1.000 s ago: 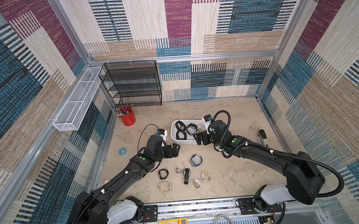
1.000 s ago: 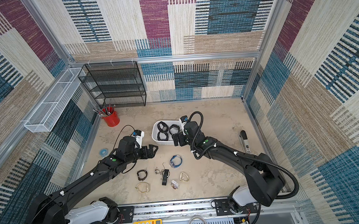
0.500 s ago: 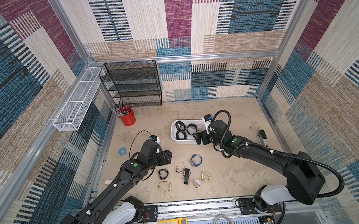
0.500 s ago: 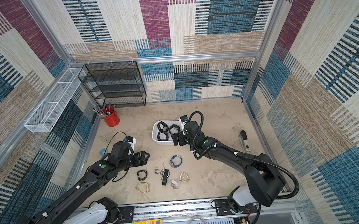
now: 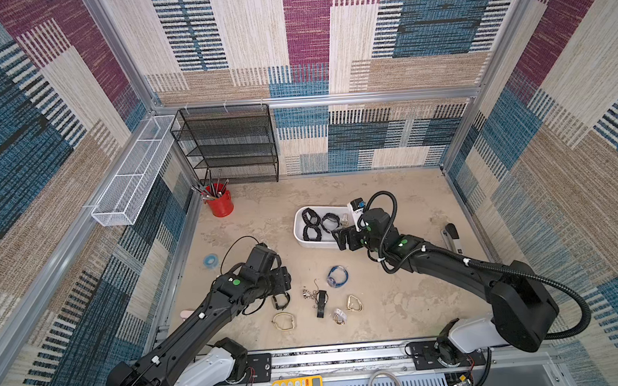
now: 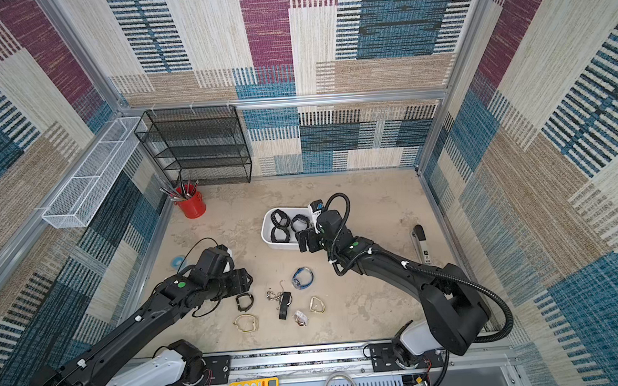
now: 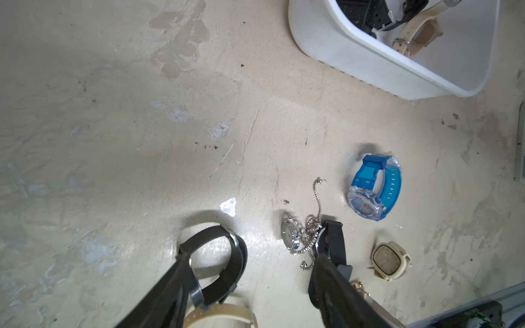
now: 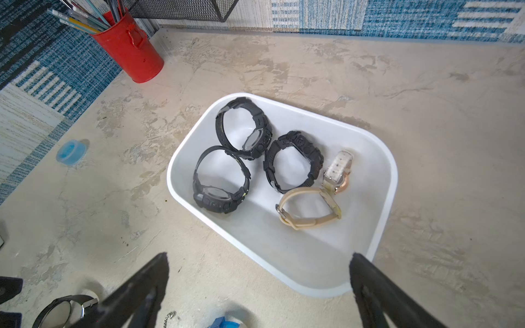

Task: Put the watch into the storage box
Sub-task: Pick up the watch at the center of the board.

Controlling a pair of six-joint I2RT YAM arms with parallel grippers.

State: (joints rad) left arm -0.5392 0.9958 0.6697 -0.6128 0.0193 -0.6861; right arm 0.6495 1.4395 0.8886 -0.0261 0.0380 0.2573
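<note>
- Both top views are bright and evenly lit from above; the patterned walls bow outward toward the frame edges.
- The arms cast soft, short shadows on the beige tabletop (image 5: 390,197).
- In the left wrist view, glare sheens the tabletop beside the black watch (image 7: 241,261), and the left gripper's fingers (image 7: 170,289) are blurred.
- In the right wrist view, the white storage box (image 8: 298,255) is sharp, while the right gripper's fingers (image 8: 136,289) look soft, perhaps out of focus.
</note>
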